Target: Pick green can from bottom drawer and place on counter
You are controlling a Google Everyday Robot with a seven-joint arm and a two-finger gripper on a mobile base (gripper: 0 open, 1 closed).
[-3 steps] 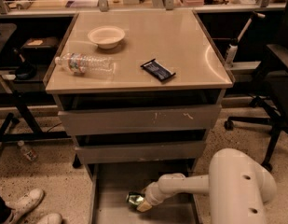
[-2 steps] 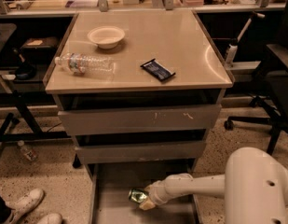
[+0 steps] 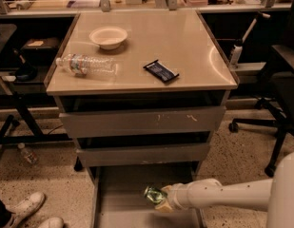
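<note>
The can (image 3: pixel 154 194) is seen as shiny green, clamped in the cream-white gripper (image 3: pixel 161 197) at lower centre over the plain grey drawer (image 3: pixel 122 196). Counter (image 3: pixel 184 42) is finished in glossy beige; a cream bowl (image 3: pixel 108 36) and dark blue wrapper (image 3: pixel 161 71) are spotted there.

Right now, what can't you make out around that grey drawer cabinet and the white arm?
Small shiny green can: its right side is hidden behind the white gripper, camera view.
Bottom drawer: its front is cut off by the lower edge.
Dark flat packet on the glossy beige counter: print unreadable.
</note>
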